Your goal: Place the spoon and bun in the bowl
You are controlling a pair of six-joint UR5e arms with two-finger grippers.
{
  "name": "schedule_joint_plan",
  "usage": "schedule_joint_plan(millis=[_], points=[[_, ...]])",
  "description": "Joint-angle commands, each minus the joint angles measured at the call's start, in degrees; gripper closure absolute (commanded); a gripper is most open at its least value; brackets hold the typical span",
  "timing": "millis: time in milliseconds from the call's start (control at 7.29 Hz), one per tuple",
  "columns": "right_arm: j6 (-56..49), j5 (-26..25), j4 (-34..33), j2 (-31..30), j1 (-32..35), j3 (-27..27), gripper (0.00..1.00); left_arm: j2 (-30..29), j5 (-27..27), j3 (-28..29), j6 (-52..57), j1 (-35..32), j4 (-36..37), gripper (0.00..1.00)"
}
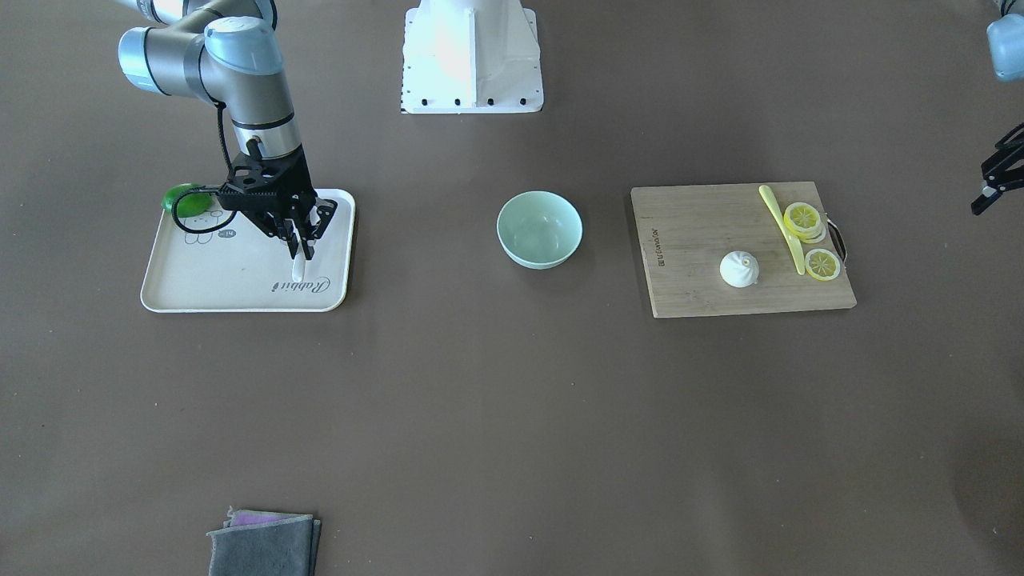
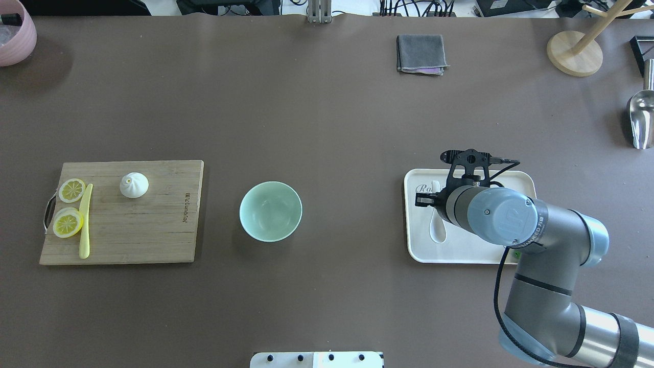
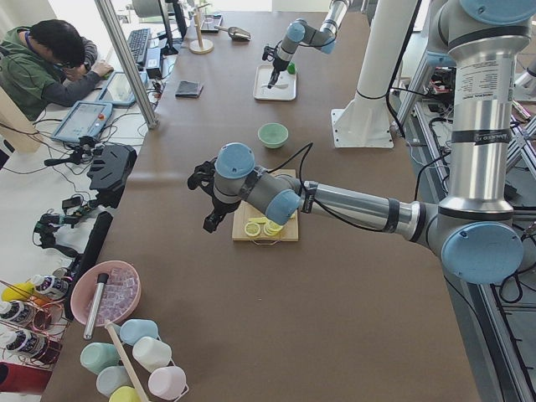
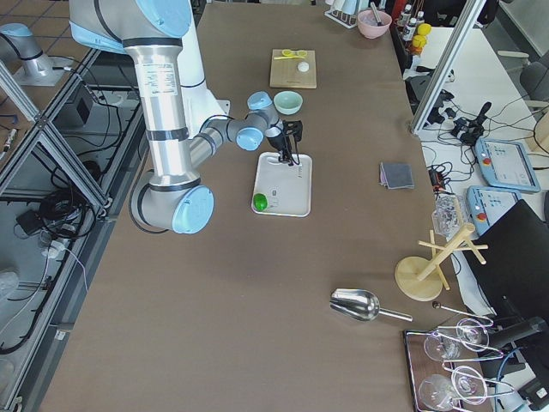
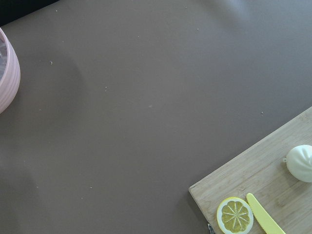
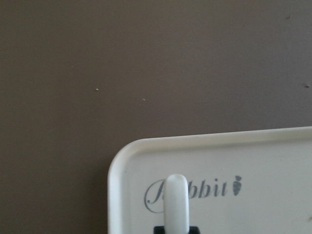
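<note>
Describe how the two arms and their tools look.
The right arm is a silver-grey metal tube with rounded pale-blue joint caps, one bearing a logo, plus black bands and a black cable looping alongside. The left arm looks the same. The right tool and left tool are black perforated frames with two slim fingers.

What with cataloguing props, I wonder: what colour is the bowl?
Pale mint green; the bowl shows best overhead.

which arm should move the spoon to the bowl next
Right. Its gripper is closed on the spoon at the tray, with the bowl alongside. The left gripper hangs past the cutting board, far from the spoon.
</note>
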Motion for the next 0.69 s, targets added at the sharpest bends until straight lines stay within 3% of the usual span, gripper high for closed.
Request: schedule_joint_plan(millis=[0,137,548], points=[[9.21,0.05,-15.64,13.83,-0.85,-0.48,1.00,0.00,-0.01,0.07,0.00,0.06,0.00,0.01],[14.22,-0.38,-19.98,20.08,-2.17,-3.44,1.00,0.00,-0.10,-0.02,0.00,0.06,-0.09,0.01],[30.04,-4.51,-20.29,37.15,-5.78,-22.05,1.00,0.00,-0.01,0.16,-0.17,0.24,-0.53,0.01]])
